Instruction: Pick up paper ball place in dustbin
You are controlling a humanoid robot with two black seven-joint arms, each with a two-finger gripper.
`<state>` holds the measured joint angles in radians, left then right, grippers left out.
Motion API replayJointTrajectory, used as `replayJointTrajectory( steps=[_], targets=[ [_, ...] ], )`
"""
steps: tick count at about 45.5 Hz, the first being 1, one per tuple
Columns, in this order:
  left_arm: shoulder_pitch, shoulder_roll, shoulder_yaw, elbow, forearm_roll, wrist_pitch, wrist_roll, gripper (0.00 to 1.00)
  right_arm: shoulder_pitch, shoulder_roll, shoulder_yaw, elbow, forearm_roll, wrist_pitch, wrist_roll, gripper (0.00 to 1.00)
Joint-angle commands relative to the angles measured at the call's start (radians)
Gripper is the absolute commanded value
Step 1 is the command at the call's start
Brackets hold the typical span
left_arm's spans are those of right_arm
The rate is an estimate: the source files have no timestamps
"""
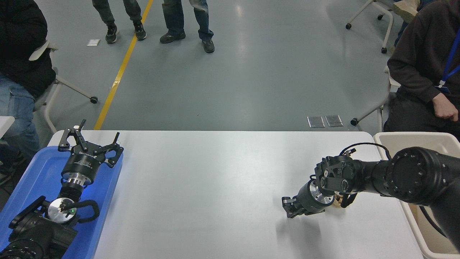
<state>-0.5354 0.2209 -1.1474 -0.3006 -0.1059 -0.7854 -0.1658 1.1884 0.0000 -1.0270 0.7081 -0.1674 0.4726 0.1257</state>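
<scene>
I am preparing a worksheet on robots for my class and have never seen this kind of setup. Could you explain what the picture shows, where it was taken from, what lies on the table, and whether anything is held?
This is a single view from a camera on the robot's head, looking down over a white table. Two black arms reach in. The left end effector is parked, fingers spread open, above a shallow blue tray. The right end effector points nearly straight down, low over the table; whether it is open or shut is unclear. A small tan patch, probably the paper ball, peeks out from behind its wrist, so it does not look held. The cream dustbin stands at the table's right edge. People sit and stand beyond the table.
</scene>
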Motion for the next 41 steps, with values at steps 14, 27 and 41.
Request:
replayJointTrajectory(
  steps=[14,27,41],
  targets=[
    [0.0,-0.002,0.0,0.0,0.0,0.0,0.0,0.99,0.016,0.0,-0.005,0.002,0.0,0.011,0.0,0.1],
    [0.0,-0.002,0.0,0.0,0.0,0.0,0.0,0.99,0.282,0.0,0.005,0.146,0.008,0.09,0.0,1.0],
    [0.002,0.0,0.0,0.0,0.0,0.0,0.0,0.99,0.805,-0.27,-0.033,0.405,0.0,0.313,-0.012,1.0]
  ],
)
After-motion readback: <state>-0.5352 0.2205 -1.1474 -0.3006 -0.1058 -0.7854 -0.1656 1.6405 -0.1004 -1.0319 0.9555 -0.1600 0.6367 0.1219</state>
